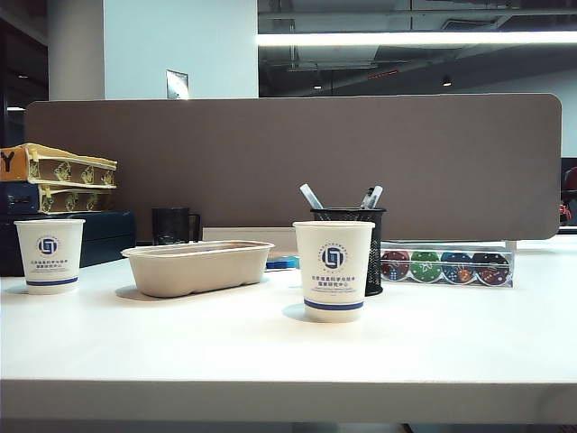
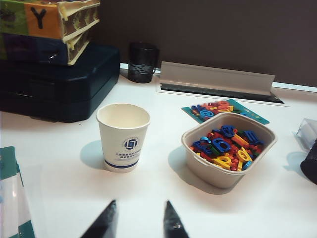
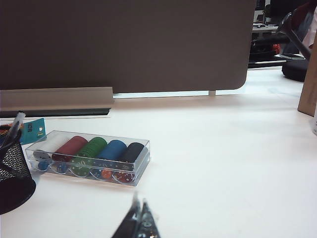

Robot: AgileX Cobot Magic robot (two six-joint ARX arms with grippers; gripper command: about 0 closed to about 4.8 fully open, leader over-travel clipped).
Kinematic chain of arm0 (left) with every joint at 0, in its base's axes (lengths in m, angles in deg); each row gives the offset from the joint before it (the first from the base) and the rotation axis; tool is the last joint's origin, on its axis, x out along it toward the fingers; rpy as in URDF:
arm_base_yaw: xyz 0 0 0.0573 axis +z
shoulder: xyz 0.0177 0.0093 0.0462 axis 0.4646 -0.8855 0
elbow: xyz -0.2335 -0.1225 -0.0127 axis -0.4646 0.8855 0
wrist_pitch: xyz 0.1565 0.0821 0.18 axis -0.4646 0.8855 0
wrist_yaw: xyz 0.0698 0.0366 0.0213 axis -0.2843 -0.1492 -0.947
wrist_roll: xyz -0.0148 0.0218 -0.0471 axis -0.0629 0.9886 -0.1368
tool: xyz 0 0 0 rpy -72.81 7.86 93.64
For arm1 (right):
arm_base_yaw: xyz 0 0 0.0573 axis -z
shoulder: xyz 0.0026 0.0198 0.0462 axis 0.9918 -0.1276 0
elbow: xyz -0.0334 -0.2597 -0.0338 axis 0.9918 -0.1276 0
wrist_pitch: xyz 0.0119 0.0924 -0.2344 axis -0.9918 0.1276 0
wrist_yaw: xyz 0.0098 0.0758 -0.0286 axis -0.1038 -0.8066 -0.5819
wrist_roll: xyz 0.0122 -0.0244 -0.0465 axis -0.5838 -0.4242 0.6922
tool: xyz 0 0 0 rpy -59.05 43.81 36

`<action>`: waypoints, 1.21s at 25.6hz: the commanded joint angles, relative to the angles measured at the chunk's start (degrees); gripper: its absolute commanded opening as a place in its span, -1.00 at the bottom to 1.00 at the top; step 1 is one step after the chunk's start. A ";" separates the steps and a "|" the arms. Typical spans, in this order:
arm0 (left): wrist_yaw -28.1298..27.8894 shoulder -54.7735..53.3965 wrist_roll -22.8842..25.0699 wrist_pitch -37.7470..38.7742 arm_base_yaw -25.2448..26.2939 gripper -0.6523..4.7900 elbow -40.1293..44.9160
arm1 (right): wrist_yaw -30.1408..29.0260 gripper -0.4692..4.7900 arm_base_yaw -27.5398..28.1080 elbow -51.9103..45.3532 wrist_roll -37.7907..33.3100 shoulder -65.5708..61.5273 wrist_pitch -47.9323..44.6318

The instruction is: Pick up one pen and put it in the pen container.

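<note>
The pen container (image 1: pixel 372 283) is a black wire-mesh cup standing behind the middle paper cup (image 1: pixel 333 269). A slim whitish pen (image 1: pixel 311 196) leans out of its left side, and two capped pens (image 1: pixel 371 197) stick out on its right. In the right wrist view the pen container (image 3: pixel 12 171) sits at the frame's edge, with a pen end (image 3: pixel 18 121) above its rim. My right gripper (image 3: pixel 140 204) is shut and empty, low over bare table near the chip box. My left gripper (image 2: pixel 140 208) is open and empty, short of a paper cup (image 2: pixel 124 136). Neither arm shows in the exterior view.
A beige tray (image 2: pixel 194 159) holds coloured plastic letters. A solid black mug (image 2: pixel 142 62) stands at the back by a dark case (image 2: pixel 59 84) with stacked boxes on it. A clear box of poker chips (image 3: pixel 89 156) lies next to the container. A brown partition (image 1: pixel 297 162) closes the back.
</note>
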 commanded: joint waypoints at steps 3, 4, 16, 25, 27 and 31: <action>0.50 -0.02 -0.17 -1.20 0.24 -0.71 -0.26 | -0.04 -0.84 -0.13 -0.26 -0.04 0.15 -0.70; 0.50 -0.02 -0.17 -1.22 0.24 -0.72 -0.26 | -0.02 -0.84 -0.13 -0.26 -0.04 0.15 -0.70; 0.44 -0.02 -0.15 -1.16 0.20 -0.78 -0.26 | -0.04 -0.84 -0.13 -0.26 -0.04 0.15 -0.70; 0.46 -0.02 -0.15 -1.16 0.20 -0.78 -0.26 | -0.04 -0.84 -0.13 -0.26 -0.04 0.15 -0.70; 0.46 -0.02 -0.15 -1.16 0.20 -0.78 -0.24 | -0.02 -0.84 -0.13 -0.26 -0.04 0.15 -0.70; 0.46 -0.02 -0.15 -1.14 0.20 -0.78 -0.24 | -0.04 -0.84 -0.13 -0.26 -0.04 0.15 -0.70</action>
